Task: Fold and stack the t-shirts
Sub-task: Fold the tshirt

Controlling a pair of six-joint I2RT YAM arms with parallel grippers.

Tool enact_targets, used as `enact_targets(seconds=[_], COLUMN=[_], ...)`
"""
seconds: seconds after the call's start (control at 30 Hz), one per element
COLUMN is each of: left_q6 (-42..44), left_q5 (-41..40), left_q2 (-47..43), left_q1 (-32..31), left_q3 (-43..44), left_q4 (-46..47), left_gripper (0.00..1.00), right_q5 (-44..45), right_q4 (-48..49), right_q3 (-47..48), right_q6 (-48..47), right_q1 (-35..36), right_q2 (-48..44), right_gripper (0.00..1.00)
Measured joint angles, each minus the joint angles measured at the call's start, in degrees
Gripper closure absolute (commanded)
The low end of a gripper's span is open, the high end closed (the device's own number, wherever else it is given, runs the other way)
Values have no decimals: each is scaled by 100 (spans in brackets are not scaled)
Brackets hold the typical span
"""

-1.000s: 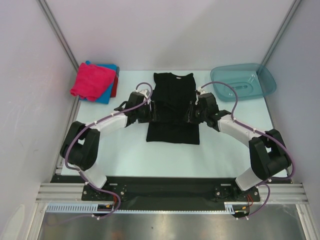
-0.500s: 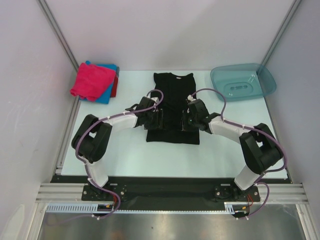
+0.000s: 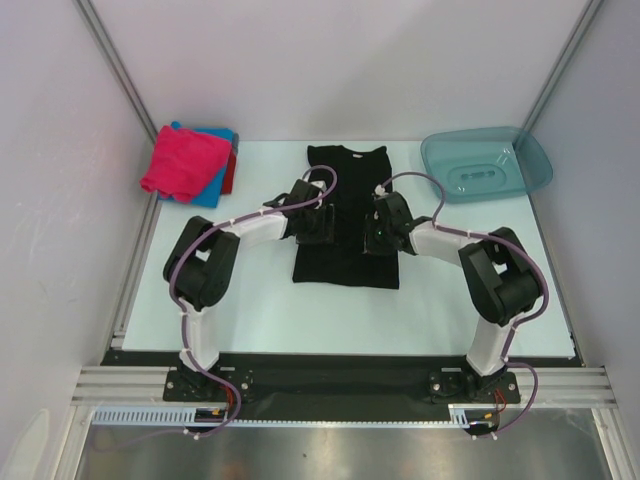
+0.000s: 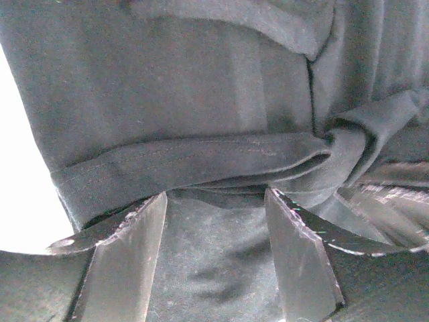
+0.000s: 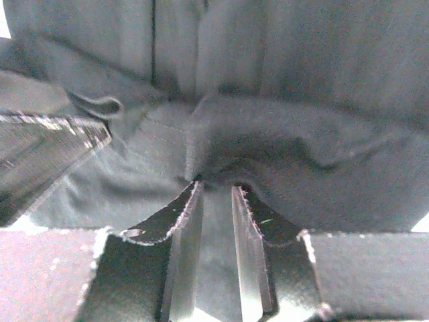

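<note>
The black t-shirt (image 3: 345, 262) lies flat mid-table, collar at the far end, its sides folded inward. My left gripper (image 3: 322, 228) rests low on its left half, jaws wide apart over black cloth (image 4: 201, 80) with a hemmed fold just ahead of the fingertips (image 4: 214, 198). My right gripper (image 3: 376, 235) is on the shirt's right half, jaws nearly together (image 5: 216, 188) and opening, with a bunched fold of black cloth (image 5: 268, 141) just ahead of the fingertips. The two grippers are close to each other at the shirt's middle. The folded magenta-pink shirt (image 3: 183, 160) lies on the blue (image 3: 214, 187) and red (image 3: 232, 172) ones at far left.
A translucent teal plastic basin (image 3: 487, 165) stands at the far right. White walls with metal posts close in the table on the left, back and right. The arm bases are at the near edge.
Both grippers have moved inward from the shirt's side edges towards its middle, drawing the sides over. The shirt looks narrower at mid-length. The left jaws now stand apart.
</note>
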Motion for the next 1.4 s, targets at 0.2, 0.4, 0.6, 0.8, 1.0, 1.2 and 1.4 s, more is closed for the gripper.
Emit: enact_targets(seconds=[0.2,0.4,0.6,0.8,1.0,1.2,1.4], left_q6=[50,164,334,549,704,774,612], left_q5=[-125,-304,-466,-614,-826,-468,131], left_q2=[66,76,76,76,-26,-664,-1156], left_q1=[42,155,289,391,529,605,507], left_q3=[127,210,385,774,892,479,-273], left_q4=[-46,-66,-15,48,151,350,750], left_gripper=[33,32,30,29,29,33,36], right_q5=[35,92,94,87,90,-26,-107], right_q4=[59,61,96,164,136,-83,-133], right_q3=[350,776,1207,1775,2494,2767,1569], right_q6=[-162,-398,-608,-839,-1099,-1180,-1145], right_q1=[-216,-426,-616,-861,-1128,-1261,-929], right_q2=[173,398,675,975,1049,809,-122], right_gripper=[69,69,68,65,61,60,60])
